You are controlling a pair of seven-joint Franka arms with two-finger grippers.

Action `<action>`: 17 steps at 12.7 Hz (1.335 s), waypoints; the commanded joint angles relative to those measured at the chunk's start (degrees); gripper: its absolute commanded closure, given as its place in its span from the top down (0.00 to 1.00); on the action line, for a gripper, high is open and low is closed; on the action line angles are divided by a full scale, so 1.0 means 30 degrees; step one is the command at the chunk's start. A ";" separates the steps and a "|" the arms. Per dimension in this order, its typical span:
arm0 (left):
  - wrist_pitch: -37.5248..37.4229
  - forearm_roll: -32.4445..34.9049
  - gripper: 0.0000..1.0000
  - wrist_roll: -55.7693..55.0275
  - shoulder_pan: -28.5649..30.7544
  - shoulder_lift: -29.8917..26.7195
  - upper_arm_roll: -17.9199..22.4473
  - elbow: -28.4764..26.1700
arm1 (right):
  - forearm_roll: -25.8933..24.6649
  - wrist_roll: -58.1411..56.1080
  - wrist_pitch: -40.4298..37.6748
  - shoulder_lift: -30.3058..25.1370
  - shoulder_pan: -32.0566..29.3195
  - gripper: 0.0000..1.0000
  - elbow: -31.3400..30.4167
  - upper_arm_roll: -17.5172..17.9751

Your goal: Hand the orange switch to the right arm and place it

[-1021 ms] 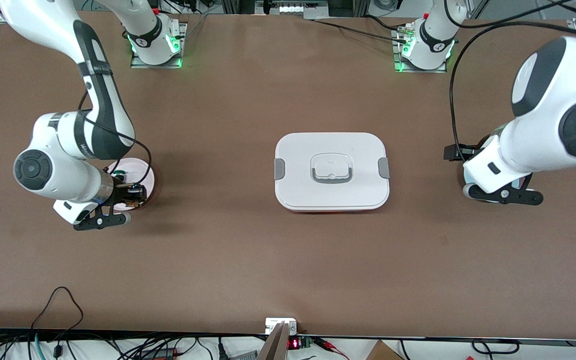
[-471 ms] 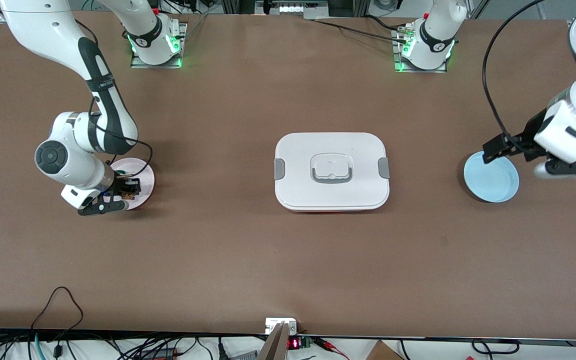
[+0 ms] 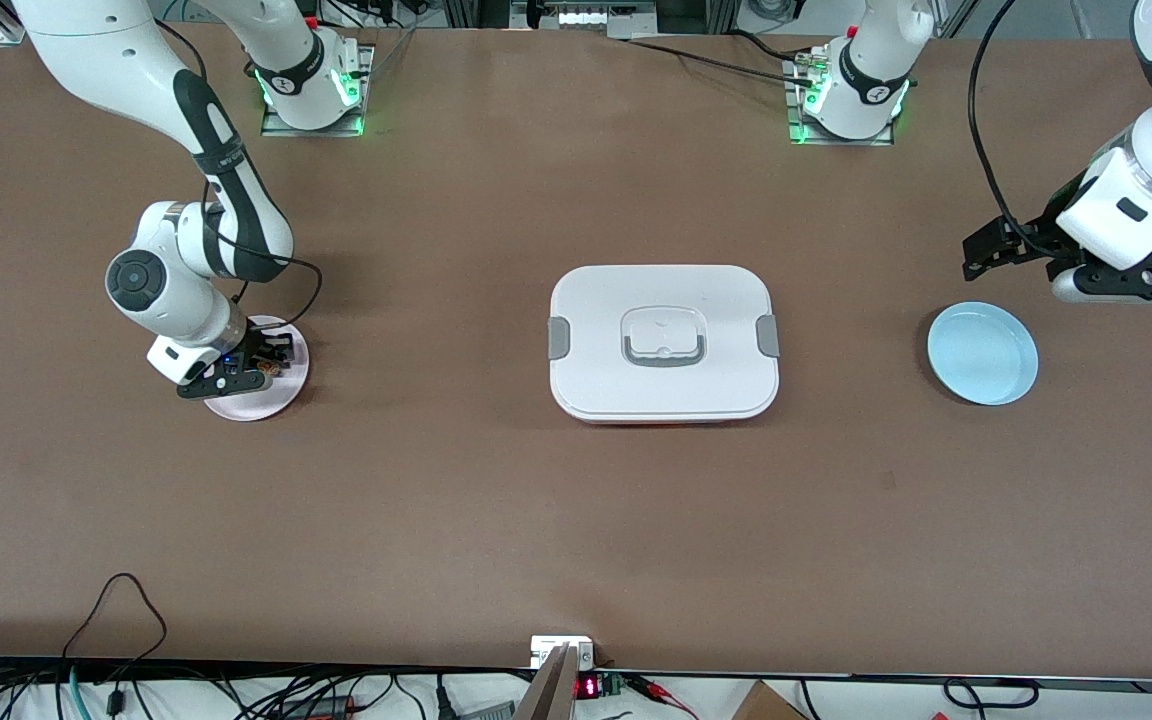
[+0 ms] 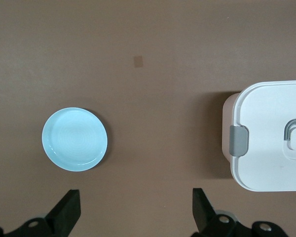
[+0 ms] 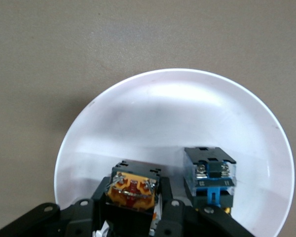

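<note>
the right tool [image 5: 133, 210], lowered onto the pale pink round plate [image 3: 256, 402] near the bench's right-arm edge, is clamped on the tiny orange-based push-button switch [image 5: 132, 190], apparently placing it, while the left tool [image 4: 133, 210], fingers apart, has lifted clear of the empty light blue round dish [image 3: 982, 353].

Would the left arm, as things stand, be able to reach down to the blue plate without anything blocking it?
Probably yes: the left gripper hangs open in the air beside the blue plate, which is bare, and nothing stands between them.

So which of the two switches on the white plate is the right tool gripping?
The orange switch, the one with the orange-tan base, sits between the fingers of the right tool. The blue-based switch stands free beside it on the white plate.
</note>
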 commanded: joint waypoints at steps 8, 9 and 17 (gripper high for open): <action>-0.0128 0.0600 1.00 0.0424 -0.0192 0.0166 -0.0201 0.0723 | -0.0173 0.1110 -0.1206 -0.1657 -0.0087 1.00 0.0798 0.0840; -0.0128 0.0602 1.00 0.0394 -0.0221 0.0167 -0.0201 0.0723 | -0.0261 0.1081 -0.2695 -0.2039 -0.0087 1.00 0.1790 0.0870; -0.0157 0.0602 1.00 0.0394 -0.0222 0.0138 -0.0201 0.0723 | -0.1024 0.1139 -1.4332 -0.5756 -0.0146 1.00 0.9618 0.1455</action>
